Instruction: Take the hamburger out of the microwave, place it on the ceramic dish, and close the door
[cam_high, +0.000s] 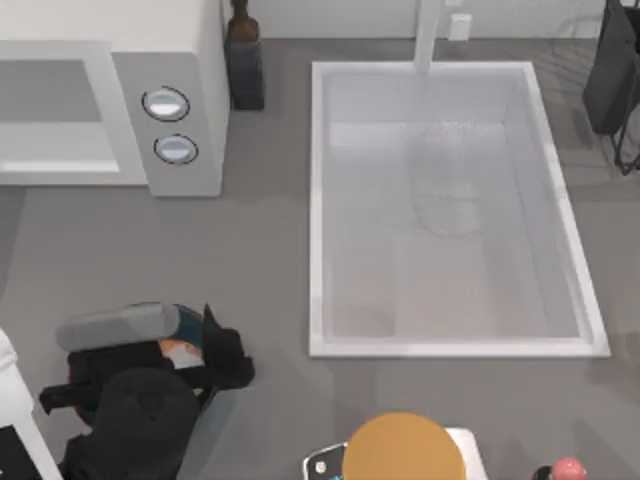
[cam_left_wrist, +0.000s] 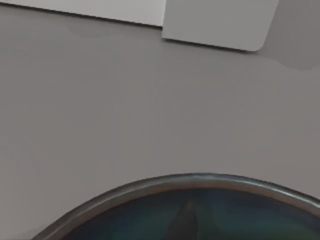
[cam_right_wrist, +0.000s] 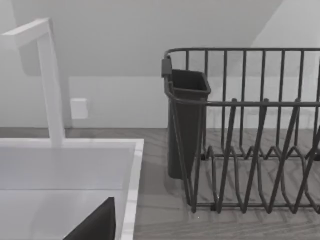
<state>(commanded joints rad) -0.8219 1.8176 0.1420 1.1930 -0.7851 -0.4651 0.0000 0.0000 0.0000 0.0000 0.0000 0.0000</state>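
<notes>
I see the microwave (cam_high: 110, 95) in the upper left of the top view, on the worktop (cam_high: 260, 250). A bottle (cam_high: 243, 55) stands just right of it. The sink (cam_high: 450, 210) fills the middle and right. A dish rack (cam_high: 615, 80) sits at the upper right edge. My left arm (cam_high: 140, 390) is at the lower left, over the ceramic dish (cam_left_wrist: 200, 182). A round disc (cam_high: 405, 450) lies at the bottom, below the sink.

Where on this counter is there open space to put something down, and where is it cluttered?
A wide bare grey stretch lies between the white box microwave and the white rectangular sink basin, running down toward the front. The front left is crowded: my left arm hangs over the blue-rimmed ceramic dish. A plain orange-tan disc takes the front centre.
</notes>
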